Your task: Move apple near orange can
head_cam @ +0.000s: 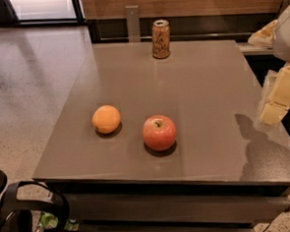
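The red-pink apple [159, 132] sits on the grey table [202, 85], near its front middle. The orange can [160, 38] stands upright at the table's far edge, well behind the apple. My gripper [277, 102] shows as cream-coloured parts at the right edge of the view, above the table's right side. It is far to the right of the apple and holds nothing that I can see. Its shadow falls on the table's right front part.
A plain orange fruit [106, 119] lies just left of the apple. A black looped object [28, 214] sits on the floor at the front left. A wood-panelled wall runs behind the table, with polished floor to the left.
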You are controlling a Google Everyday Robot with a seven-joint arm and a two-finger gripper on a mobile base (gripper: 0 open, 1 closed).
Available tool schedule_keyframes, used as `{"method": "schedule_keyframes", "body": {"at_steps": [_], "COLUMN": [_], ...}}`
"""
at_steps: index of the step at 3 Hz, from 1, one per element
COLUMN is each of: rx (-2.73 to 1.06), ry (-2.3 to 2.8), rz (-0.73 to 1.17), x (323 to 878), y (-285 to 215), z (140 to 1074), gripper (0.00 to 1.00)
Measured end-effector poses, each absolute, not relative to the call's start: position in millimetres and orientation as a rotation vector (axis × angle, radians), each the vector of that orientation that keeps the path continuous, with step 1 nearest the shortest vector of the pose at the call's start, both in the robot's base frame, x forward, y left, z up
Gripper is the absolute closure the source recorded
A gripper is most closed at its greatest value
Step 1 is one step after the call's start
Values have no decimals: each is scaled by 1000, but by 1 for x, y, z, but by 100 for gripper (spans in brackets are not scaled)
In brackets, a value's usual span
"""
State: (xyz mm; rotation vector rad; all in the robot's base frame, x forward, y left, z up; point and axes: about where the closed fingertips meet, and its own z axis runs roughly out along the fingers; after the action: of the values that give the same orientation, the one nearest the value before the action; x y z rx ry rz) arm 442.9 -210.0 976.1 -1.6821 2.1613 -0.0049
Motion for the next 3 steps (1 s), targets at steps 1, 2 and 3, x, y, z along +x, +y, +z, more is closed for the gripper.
{"method": "schedule_keyframes", "body": {"at_steps": [1,2,3], "rx": [-1660,-1599,-1522], "ry": [2128,2043,1931], "rz": [154,333,441], "x": [448,450,451], "y": [-198,-180,-162], "z": [954,924,907], "gripper": [0,0,0]}}
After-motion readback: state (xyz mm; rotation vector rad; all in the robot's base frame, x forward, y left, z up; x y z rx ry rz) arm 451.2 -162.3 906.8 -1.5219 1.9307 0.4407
